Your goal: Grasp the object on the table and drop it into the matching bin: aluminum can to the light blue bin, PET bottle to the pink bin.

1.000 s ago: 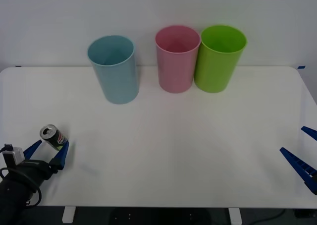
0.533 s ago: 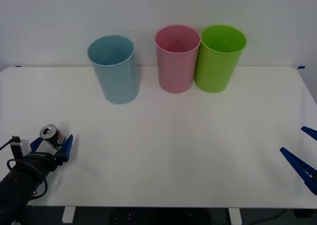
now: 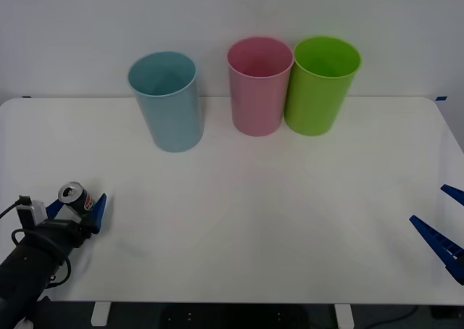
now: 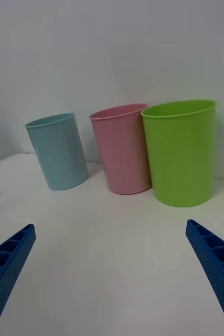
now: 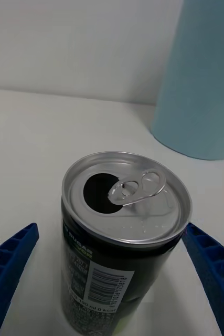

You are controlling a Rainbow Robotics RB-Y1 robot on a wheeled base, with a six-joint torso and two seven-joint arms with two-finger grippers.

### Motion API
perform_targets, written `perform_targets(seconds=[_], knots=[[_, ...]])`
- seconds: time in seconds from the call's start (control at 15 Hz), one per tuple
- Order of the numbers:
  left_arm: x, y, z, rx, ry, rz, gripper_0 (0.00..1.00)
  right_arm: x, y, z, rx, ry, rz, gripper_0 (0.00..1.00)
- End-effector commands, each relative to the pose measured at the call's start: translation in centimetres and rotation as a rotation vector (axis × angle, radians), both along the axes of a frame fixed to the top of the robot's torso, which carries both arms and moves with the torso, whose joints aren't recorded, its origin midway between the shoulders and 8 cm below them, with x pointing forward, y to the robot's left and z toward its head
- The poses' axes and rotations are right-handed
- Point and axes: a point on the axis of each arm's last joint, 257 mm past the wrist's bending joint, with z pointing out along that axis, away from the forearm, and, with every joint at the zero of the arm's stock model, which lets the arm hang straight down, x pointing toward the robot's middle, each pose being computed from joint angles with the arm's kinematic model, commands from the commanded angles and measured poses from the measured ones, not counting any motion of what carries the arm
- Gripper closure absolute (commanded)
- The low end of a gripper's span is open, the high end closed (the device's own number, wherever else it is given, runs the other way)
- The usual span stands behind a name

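Note:
The aluminum can (image 3: 75,197), dark with a silver top, stands upright near the front left corner of the white table (image 3: 239,220). My left gripper (image 3: 75,211) is open, with one blue finger on each side of the can. In the left wrist view the can (image 5: 122,236) sits between the fingertips (image 5: 12,262); one finger is close to its side and a small gap shows at the other. The light blue bin (image 3: 168,104) stands at the back left, with the pink bin (image 3: 257,90) to its right. My right gripper (image 3: 444,220) waits open at the table's right edge.
A lime green bin (image 3: 319,90) stands right of the pink one, almost touching it. The right wrist view shows the light blue bin (image 4: 59,152), pink bin (image 4: 122,149) and green bin (image 4: 181,152) in a row beyond the right gripper (image 4: 112,283). Bare tabletop lies between can and bins.
My left gripper has slid slightly forward and rightward around the can, which has stayed where it was. The right arm has not moved.

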Motion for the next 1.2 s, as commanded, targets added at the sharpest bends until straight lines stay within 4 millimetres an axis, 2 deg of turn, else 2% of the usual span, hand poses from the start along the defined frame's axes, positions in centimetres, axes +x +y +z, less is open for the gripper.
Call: perform_targets(seconds=[0.07,0.73,1.0,1.2], knots=[[0.0,0.0,0.0,0.008,-0.002,0.0,0.99,0.0,0.0,0.0,0.0,0.0,0.0,0.0],[-0.1,0.2,0.4,0.012,-0.012,-0.001,1.0,0.0,0.0,0.0,0.0,0.0,0.0,0.0],[0.0,0.0,2.6,-0.003,-0.062,-0.026,1.0,0.0,0.0,0.0,0.0,0.0,0.0,0.0],[-0.4,-0.4,5.2,0.0,-0.111,-0.044,1.0,0.0,0.0,0.0,0.0,0.0,0.0,0.0]])
